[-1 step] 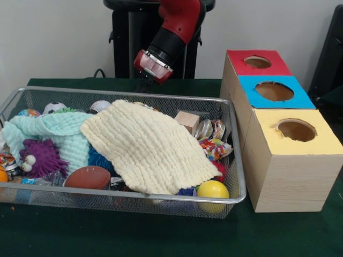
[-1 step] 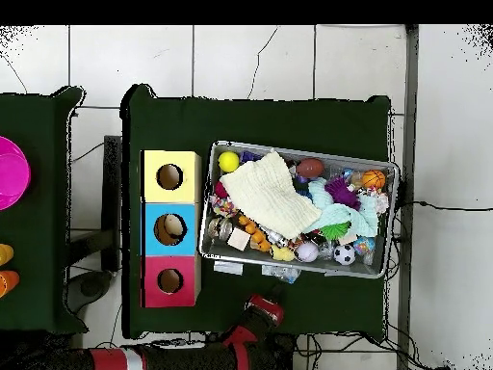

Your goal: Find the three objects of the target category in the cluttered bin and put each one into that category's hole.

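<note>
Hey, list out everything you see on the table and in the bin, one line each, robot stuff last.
Wire mesh bin: 1, silver, on the green table.
Yellow cloth: 1, pale yellow, draped over the bin's middle.
Mint cloth: 1, light green, beside the yellow cloth.
Purple spiky toy: 1, purple with eyes, beside the mint cloth.
Toy football: 1, brown, at the bin's front wall.
Yellow ball: 1, front corner nearest the boxes.
Wooden block: 1, tan, back of the bin.
Soccer ball: 1, black and white, bin edge.
Basketball: 1, orange, bin corner.
Boxes with holes: 3, red, blue, yellow, in a row beside the bin.
Gripper: 1, red and black arm, above the bin's back rim; fingers unclear.
</note>
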Controlling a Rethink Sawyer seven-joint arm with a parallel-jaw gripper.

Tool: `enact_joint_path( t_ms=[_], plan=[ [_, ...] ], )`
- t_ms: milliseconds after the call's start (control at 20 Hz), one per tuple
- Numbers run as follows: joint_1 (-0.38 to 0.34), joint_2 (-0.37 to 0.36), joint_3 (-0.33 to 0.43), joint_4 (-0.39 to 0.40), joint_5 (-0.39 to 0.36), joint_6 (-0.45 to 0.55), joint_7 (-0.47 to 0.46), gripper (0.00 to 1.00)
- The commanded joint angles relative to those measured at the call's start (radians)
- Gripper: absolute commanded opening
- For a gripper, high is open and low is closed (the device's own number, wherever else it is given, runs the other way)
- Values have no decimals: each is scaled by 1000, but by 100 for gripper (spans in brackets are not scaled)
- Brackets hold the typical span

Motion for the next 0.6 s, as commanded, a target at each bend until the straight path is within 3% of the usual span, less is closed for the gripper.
enact_joint_path(
  t_ms=[50, 200, 550, 600],
  plan=[
    [-7, 76, 111, -92, 120, -118, 122, 0],
    [-11, 85, 114, -103, 119, -125, 119, 0],
    [-29, 41, 109, -99, 26, -135, 118, 0],
    [-31, 34, 108, -97, 16, -137, 119, 100]
  ],
)
